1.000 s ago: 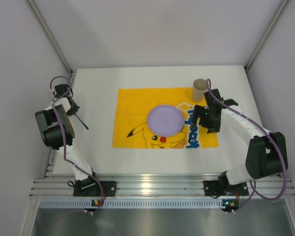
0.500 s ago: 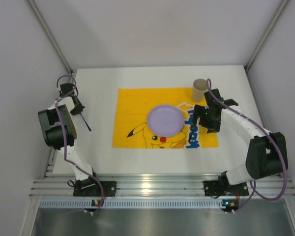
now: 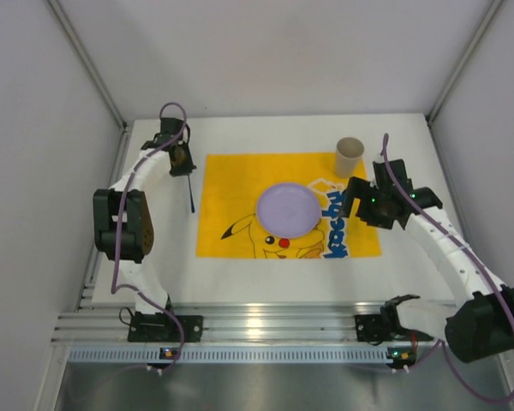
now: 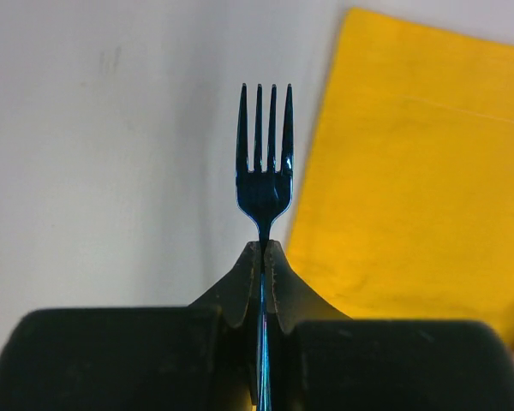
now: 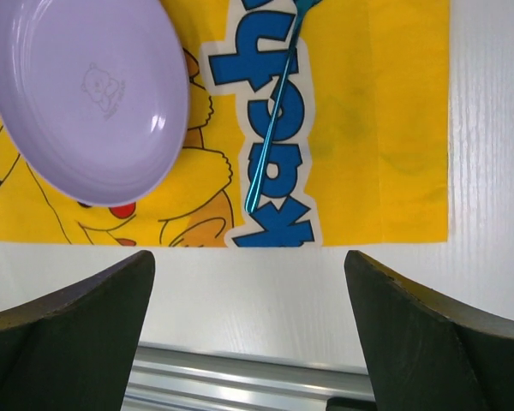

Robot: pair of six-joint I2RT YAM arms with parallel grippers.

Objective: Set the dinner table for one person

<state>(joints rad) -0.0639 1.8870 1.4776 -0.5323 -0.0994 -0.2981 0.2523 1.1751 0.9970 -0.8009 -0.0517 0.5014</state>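
Spanning the view was the white worktop (image 3: pixel 274 287) | yellow cloth (image 3: pixel 231 171) lay flat mid-worktop | purple plate (image 3: pixel 288 209) sat on the cloth | cup (image 3: pixel 349 156) stood upright near its far right corner | right pincer (image 5: pixel 248 257) hung spread wide above the cloth's right part | left pincer (image 4: pixel 264 253) clamped a blue fork (image 4: pixel 264 163) by the handle, beside the cloth's left edge | thin blue utensil (image 5: pixel 274 111) lay right of the plate

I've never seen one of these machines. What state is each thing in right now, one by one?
yellow cloth: spread flat.
purple plate: lying on the yellow cloth, empty.
blue utensil: lying on the yellow cloth beside the purple plate, nothing holding it.
cup: upright.
fork: held by its handle, tines free.
left tool: shut on the fork.
right tool: open, empty.
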